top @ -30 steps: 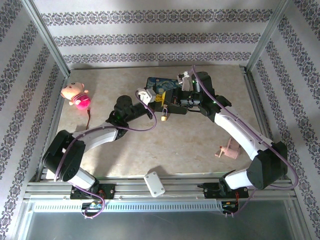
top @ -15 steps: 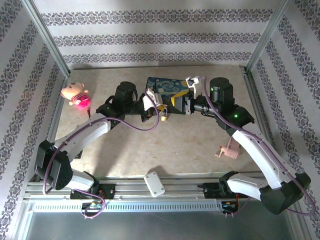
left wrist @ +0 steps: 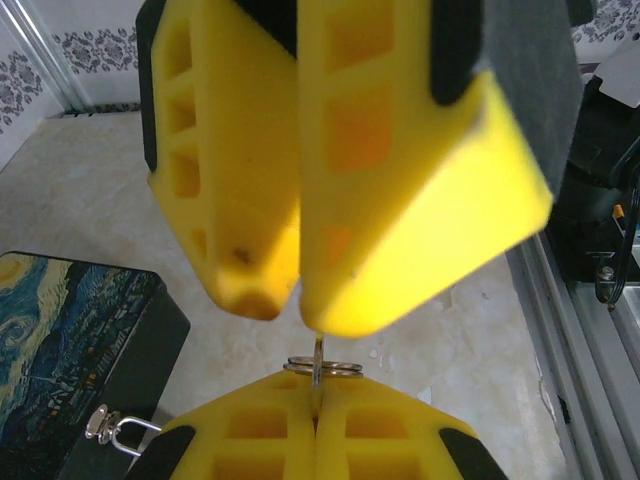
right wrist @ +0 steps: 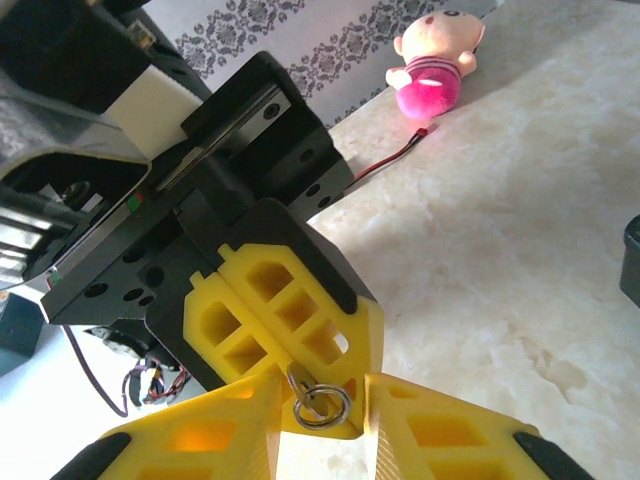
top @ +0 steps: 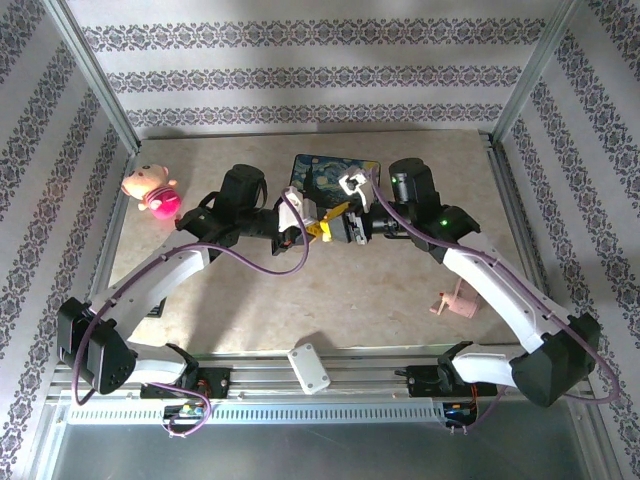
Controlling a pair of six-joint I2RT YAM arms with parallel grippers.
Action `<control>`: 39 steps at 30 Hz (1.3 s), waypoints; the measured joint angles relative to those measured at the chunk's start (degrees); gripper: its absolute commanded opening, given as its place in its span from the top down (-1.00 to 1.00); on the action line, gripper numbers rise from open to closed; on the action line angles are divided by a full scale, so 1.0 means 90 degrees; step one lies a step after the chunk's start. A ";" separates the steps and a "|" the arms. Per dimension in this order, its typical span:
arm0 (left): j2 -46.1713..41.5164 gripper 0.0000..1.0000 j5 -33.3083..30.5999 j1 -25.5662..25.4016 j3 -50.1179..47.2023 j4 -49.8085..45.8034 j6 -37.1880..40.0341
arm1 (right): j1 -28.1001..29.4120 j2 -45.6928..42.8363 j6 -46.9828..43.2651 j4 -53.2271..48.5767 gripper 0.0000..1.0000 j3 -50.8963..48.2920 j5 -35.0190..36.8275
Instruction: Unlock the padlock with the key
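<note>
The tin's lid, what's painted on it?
Swirling blue-and-yellow night sky on the tin; left wrist view best.

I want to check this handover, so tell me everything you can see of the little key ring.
The key ring is a small silvery wire split ring, looped through a thin metal key pinched in the shut yellow left end effector. It sits off the table, between the right end effector's slightly parted fingers; contact is unclear.

**A:** The key (right wrist: 298, 383)?
**B:** Slim and silvery, pinched at the very tips of the left gripper (right wrist: 295, 372), one end poking out.
**A:** And its split ring (right wrist: 322, 407)?
**B:** Threaded through that end, sitting between the parted fingers of the right gripper (right wrist: 322, 392).
</note>
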 measured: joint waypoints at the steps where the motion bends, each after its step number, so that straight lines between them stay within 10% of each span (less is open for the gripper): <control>1: 0.0000 1.00 -0.0002 0.0000 0.0000 -0.0027 0.0000 | 0.0000 0.0012 -0.0024 -0.0010 0.44 0.0000 -0.0027; 14: -0.0002 1.00 0.0046 0.0000 0.0000 -0.0080 0.0015 | 0.0180 0.0189 -0.0279 -0.0187 0.46 0.0199 -0.0097; 29: -0.0012 0.98 -0.0039 0.0002 0.0000 -0.0347 -0.0005 | 0.0279 0.0335 -0.0515 -0.0318 1.00 0.0289 0.0187; 39: -0.0228 -0.29 -0.0304 0.0041 -0.0058 -0.0070 -0.0840 | -0.0379 -0.0012 0.0466 0.0962 1.00 -0.0602 0.0529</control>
